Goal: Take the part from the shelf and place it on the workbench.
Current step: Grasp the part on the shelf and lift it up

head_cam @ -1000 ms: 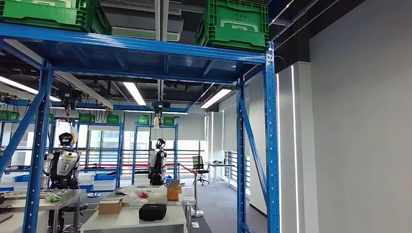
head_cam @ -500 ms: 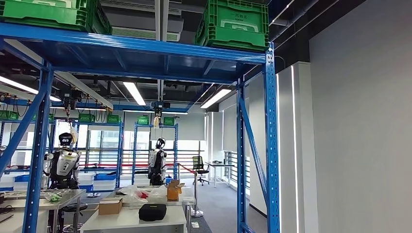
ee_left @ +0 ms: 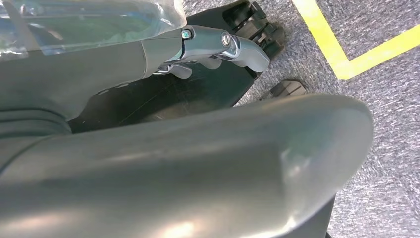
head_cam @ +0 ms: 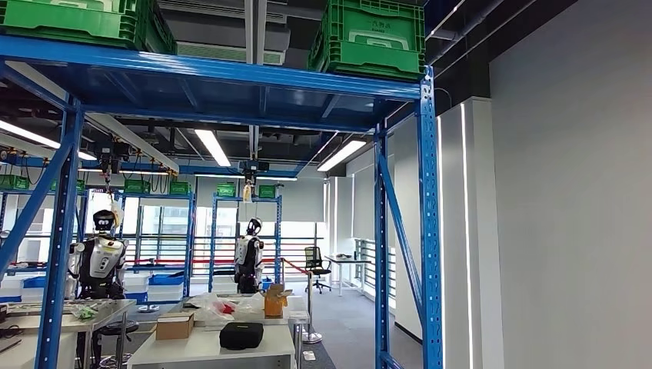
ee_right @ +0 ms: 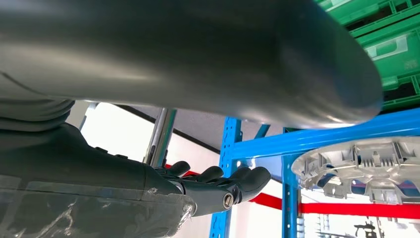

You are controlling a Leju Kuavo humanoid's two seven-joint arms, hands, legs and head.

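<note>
- Silver-grey part (ee_right: 364, 166), a ribbed disc, sits on the blue shelf (ee_right: 317, 141), just beyond the right hand (ee_right: 218, 186). Hand state?
- Right hand holds nothing, fingers extended and loosely together. Left hand (ee_left: 218, 47) hangs over the floor (ee_left: 386, 129), fingers curled, nothing in them.
- Risk?
- The disc looks broad and thin. A one-sided grip could tip it off the shelf edge; the blue upright (ee_right: 289, 198) nearby may snag the arm.

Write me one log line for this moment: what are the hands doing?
left hand: hangs over floor, holds nothing | right hand: raised near blue shelf, holds nothing | part: on shelf, untouched
</note>
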